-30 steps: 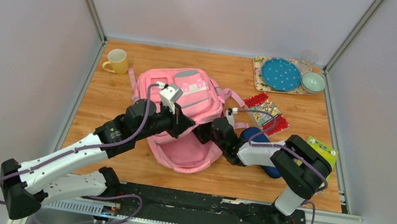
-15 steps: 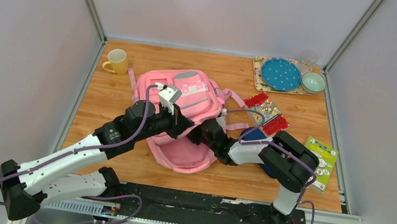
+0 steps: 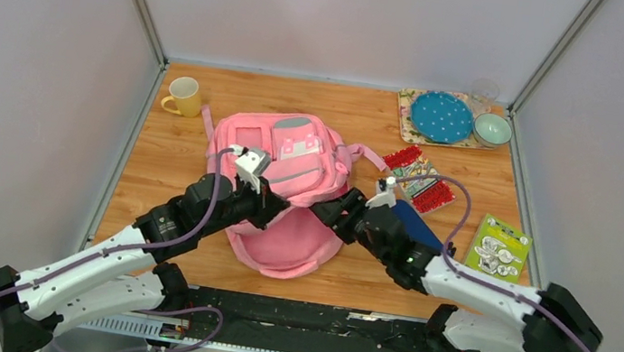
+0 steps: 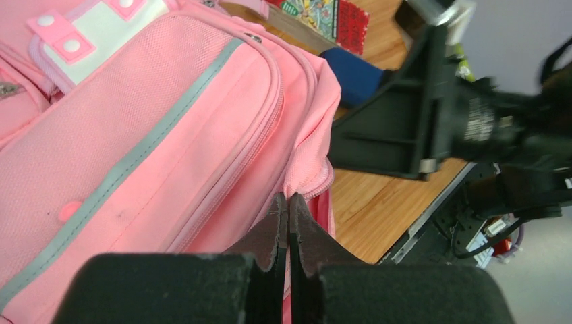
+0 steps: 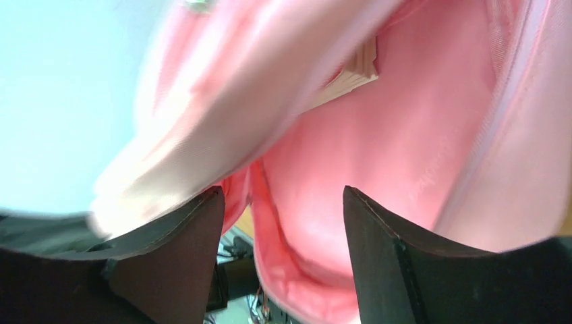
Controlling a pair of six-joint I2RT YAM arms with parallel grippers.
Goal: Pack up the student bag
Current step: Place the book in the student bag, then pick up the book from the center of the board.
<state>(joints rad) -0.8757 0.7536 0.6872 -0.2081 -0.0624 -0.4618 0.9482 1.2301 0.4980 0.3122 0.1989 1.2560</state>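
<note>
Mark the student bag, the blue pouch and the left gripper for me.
student bag [image 3: 292, 162], top external view, on its front pocket.
blue pouch [image 4: 352, 74], left wrist view, on its exposed end.
left gripper [image 4: 289, 197], left wrist view, between the closed fingertips.

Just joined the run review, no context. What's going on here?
Two arms are working on the large pink fabric backpack lying on the wooden table. The left gripper has its fingers shut on the rim of the bag's main opening, holding it up. The right gripper, fingers open and empty, is at the mouth of that opening, its camera facing the pink lining. The navy-blue oval pouch lies on the table beside the right arm, not yet packed.
</note>
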